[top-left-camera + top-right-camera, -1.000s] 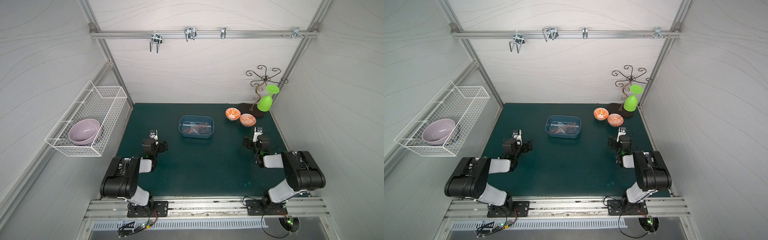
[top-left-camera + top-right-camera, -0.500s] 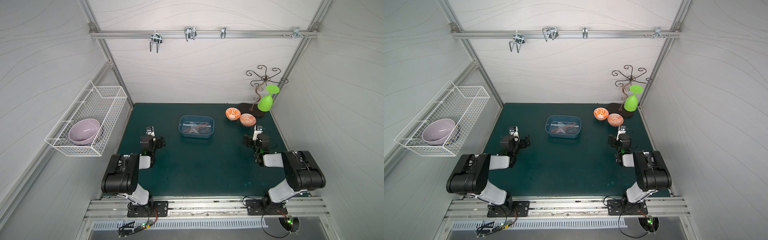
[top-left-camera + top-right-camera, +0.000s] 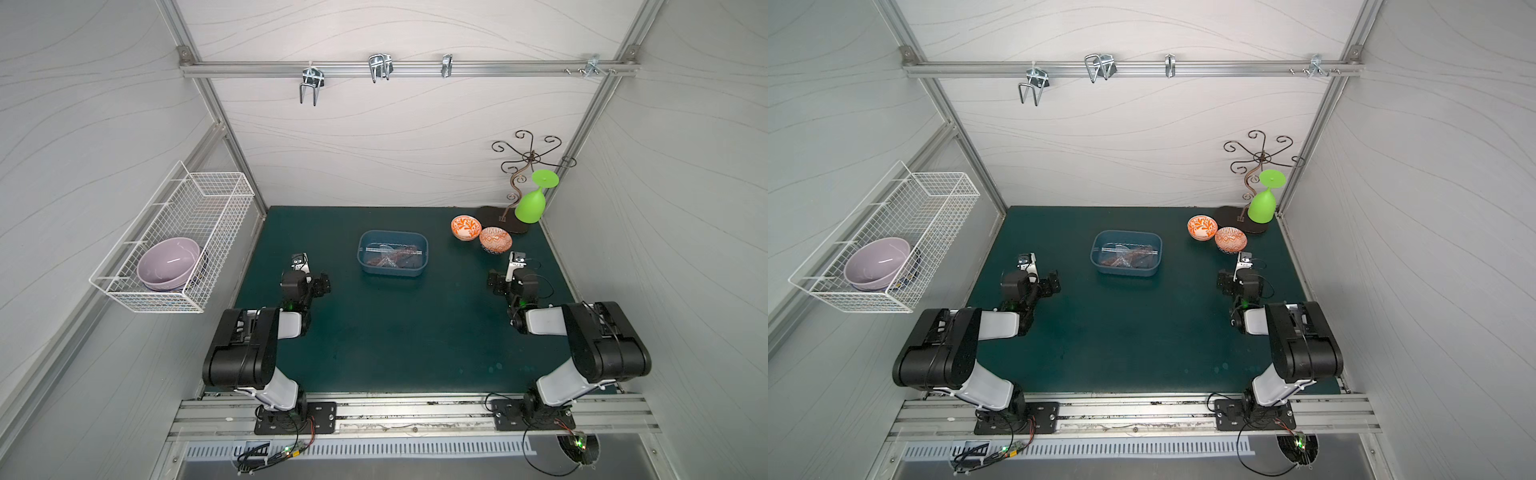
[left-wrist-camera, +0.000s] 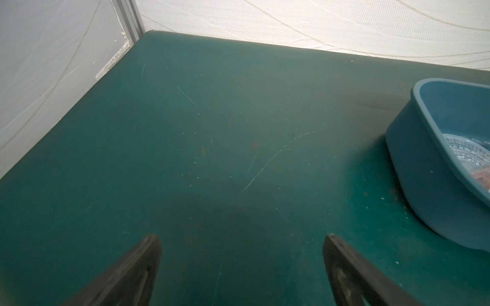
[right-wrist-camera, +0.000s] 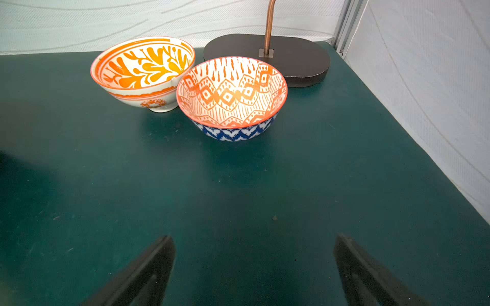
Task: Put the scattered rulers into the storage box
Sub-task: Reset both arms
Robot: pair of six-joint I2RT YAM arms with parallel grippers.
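We find the flat see-through plastic rulers (image 3: 390, 258) piled in the shallow dusty-blue plastic storage box (image 3: 392, 272), long axes along its length. The box sits between our arms, nearer the left gripper (image 4: 241, 238), off its inner side. The right gripper (image 5: 254, 238) faces two orange-patterned ceramic bowls (image 5: 230, 95). Both jaws stand spread and empty; we judge none left on the dark green mat (image 3: 395, 332).

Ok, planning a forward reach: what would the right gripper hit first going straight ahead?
Probably the blue-bottomed bowl, roughly centred ahead of the open right gripper; bare mat lies between.
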